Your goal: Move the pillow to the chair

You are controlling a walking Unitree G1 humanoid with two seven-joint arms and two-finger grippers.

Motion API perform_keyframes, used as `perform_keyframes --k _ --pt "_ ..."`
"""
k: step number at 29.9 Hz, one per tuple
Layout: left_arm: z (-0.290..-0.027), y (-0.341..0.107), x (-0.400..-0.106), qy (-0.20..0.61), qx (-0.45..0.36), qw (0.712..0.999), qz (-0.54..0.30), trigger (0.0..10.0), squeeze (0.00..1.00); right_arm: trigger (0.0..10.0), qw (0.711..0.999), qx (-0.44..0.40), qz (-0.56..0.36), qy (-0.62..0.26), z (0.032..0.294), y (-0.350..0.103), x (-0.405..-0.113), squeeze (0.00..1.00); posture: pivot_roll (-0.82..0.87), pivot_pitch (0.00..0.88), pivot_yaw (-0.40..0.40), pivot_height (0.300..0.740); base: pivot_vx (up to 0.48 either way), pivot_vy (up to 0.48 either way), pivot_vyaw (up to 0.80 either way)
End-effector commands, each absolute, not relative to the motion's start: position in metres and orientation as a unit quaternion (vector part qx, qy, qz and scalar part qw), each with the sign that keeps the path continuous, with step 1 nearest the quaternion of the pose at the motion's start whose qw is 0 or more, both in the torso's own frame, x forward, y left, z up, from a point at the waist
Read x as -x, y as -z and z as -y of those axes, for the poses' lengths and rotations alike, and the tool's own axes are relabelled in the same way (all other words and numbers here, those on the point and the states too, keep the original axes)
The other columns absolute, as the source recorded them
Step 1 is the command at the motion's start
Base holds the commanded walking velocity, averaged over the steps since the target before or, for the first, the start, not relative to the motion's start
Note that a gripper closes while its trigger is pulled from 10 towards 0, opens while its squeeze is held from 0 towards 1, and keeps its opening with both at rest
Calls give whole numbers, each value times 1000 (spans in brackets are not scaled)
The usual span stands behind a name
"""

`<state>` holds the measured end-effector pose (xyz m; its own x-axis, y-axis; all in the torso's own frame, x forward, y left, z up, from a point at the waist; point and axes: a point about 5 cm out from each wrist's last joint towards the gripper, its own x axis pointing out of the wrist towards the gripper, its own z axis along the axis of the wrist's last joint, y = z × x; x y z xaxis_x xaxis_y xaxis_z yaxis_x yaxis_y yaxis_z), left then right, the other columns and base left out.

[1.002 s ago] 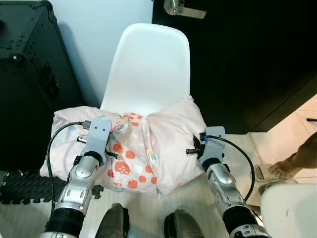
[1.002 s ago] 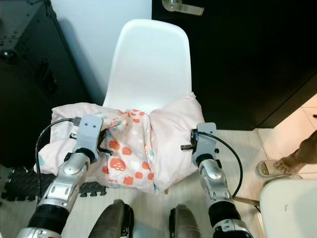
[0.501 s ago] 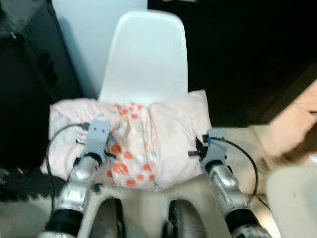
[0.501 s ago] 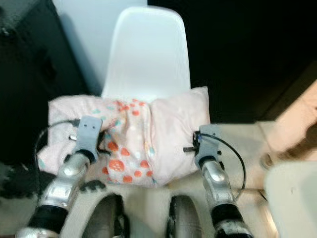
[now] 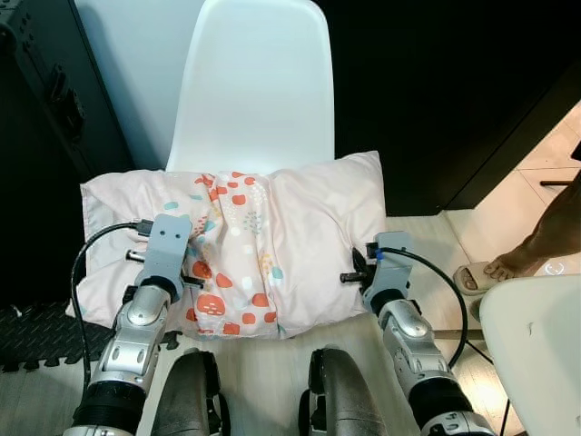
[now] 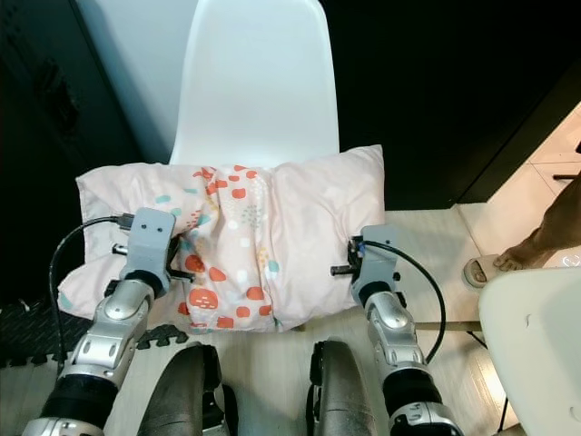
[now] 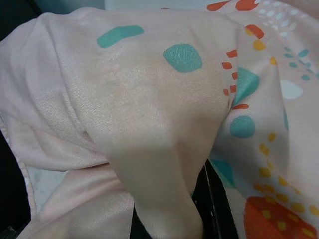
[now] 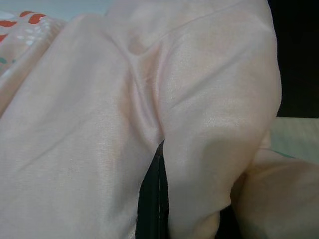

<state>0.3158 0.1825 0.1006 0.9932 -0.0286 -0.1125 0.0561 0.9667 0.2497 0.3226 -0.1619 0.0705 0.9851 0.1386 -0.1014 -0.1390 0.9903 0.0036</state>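
A pale pink pillow (image 5: 272,236) with red and teal prints lies across the front of the white chair (image 5: 250,82), covering its seat. Its left end overhangs the seat edge. My left arm (image 5: 163,250) reaches into the pillow's left half and my right arm (image 5: 386,263) into its right edge; the fabric hides the fingers in the eye views. In the left wrist view my left gripper (image 7: 167,214) is shut on a fold of pillow cloth. In the right wrist view my right gripper (image 8: 158,199) pinches plain pink fabric between its closed fingers.
A black case (image 5: 45,136) stands at the left of the chair, over a black foam mat (image 5: 36,331). A dark door (image 5: 436,91) is behind at the right. A person's foot in a sandal (image 5: 495,268) and a white tabletop corner (image 5: 545,345) are at the right.
The view has shifted and the chair sits closer. The pillow, bunched up in the middle before, now lies flatter and wider over the seat. Both grippers keep their hold.
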Motion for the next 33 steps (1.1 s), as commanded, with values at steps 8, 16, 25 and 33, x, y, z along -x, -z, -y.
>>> perform_keyframes --k 8,16,25,33 --pt "-181 -102 -325 49 -194 978 -52 10000 0 10000 995 -2 -46 -89 153 -74 -329 0 3 225 -82 619 0 0 0" --pt "-187 -111 -333 25 -226 973 -33 10000 0 10000 996 -3 -39 -85 154 -78 -332 0 10 199 -74 594 0 0 0" --pt "-225 -106 -331 -42 -263 961 -81 10000 0 10000 990 -12 -71 -118 142 -67 -330 0 23 182 -68 580 0 0 0" --pt "-225 -81 -320 -51 -184 972 -136 10000 1000 10000 989 -22 -84 -122 139 -61 -329 1000 25 173 -67 580 0 0 0"
